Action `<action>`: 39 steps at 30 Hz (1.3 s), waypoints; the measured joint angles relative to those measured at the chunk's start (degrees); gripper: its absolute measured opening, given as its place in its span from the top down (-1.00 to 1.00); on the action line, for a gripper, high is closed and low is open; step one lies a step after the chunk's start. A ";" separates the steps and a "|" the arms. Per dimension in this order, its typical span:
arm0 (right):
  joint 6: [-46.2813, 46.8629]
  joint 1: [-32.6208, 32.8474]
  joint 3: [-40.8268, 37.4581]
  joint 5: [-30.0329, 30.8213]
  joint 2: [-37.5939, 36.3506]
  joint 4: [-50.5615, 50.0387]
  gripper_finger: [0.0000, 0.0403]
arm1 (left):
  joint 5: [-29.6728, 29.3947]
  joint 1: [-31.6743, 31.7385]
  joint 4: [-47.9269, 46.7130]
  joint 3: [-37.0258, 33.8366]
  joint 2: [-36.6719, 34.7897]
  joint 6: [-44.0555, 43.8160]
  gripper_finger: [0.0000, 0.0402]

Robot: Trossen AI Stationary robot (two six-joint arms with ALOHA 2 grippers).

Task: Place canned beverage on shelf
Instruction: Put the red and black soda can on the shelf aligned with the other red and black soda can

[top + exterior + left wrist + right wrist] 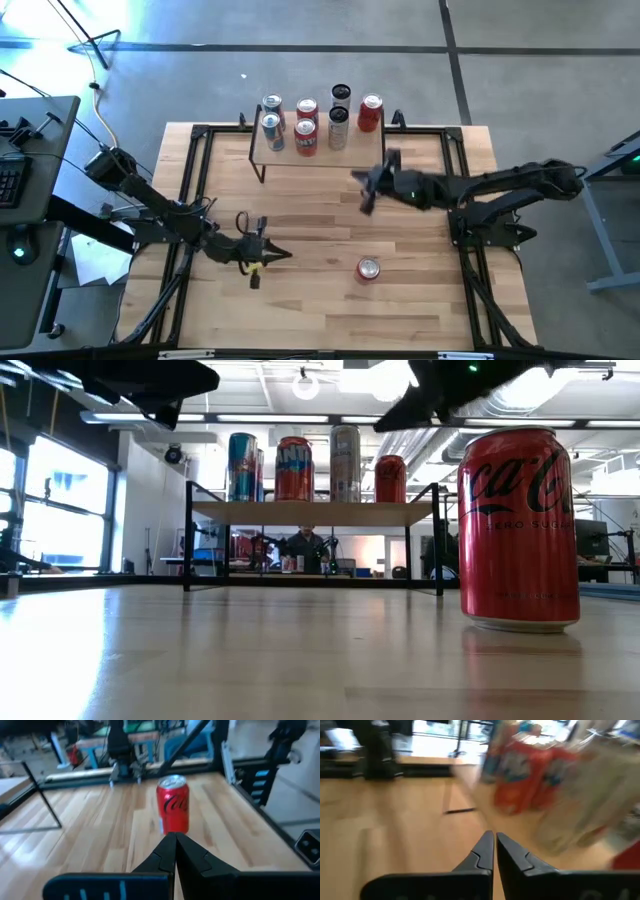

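A: Nearest the left hand (175,842), what is there?

B: Its fingers are pressed together on nothing, and the red can (173,811) stands upright on the desk (330,300) well ahead of the tips, not touching them. That can is the only one not yet on the shelf.

A: And the right hand (367,190)?

B: Also fully closed and empty, hanging above the desk. The shelf (290,163) lies close in front of it, and the red can is on the side away from the shelf, well apart.

A: What could go wrong from here?

B: I judge two things. Neither hand is open, so a hand that goes for the red can with fingers together would shove it and tip it over. It is round and would roll across the desk. And the right hand is close to the shelf, so a careless swing could knock the cans there.

A: What does the shelf hold?

B: Seven cans, all upright, in a front and a back row. Nearest the right hand is a pale grey can (338,128) in the front row, then a red-and-white one (306,139) and a blue-and-silver one (272,131). Behind them stand a plain red can (370,113), a dark-topped one (340,97), another red-and-white (306,109) and another blue-and-silver (271,105).

A: Room for one more?

B: Little, as far as I can tell. The side by the plain red can looks freest, and a crowded landing could topple a neighbour
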 joint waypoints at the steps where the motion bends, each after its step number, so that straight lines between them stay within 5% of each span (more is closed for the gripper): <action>1: 0.96 1.61 -1.92 0.10 0.00 1.78 0.98 | 0.59 0.34 2.65 -1.22 0.00 0.50 1.00; 7: 9.81 12.30 -7.04 6.11 0.00 2.04 0.99 | 2.12 2.50 12.47 -6.48 0.00 2.61 1.00; 21: 23.78 35.59 -6.82 20.84 -0.01 -4.37 0.92 | 4.63 5.10 13.29 -7.26 0.00 5.08 1.00; 26: 28.19 40.21 -6.78 22.23 0.71 -3.90 0.55 | 4.63 5.10 13.29 -7.26 0.00 5.89 1.00; 34: 33.56 43.45 -6.78 18.98 6.28 -0.47 -0.37 | 4.85 5.10 13.24 -7.24 0.00 6.13 1.00; 39: 36.98 44.45 -6.76 19.81 9.37 -1.06 -0.58 | 4.88 5.08 12.94 -7.22 0.00 6.13 1.00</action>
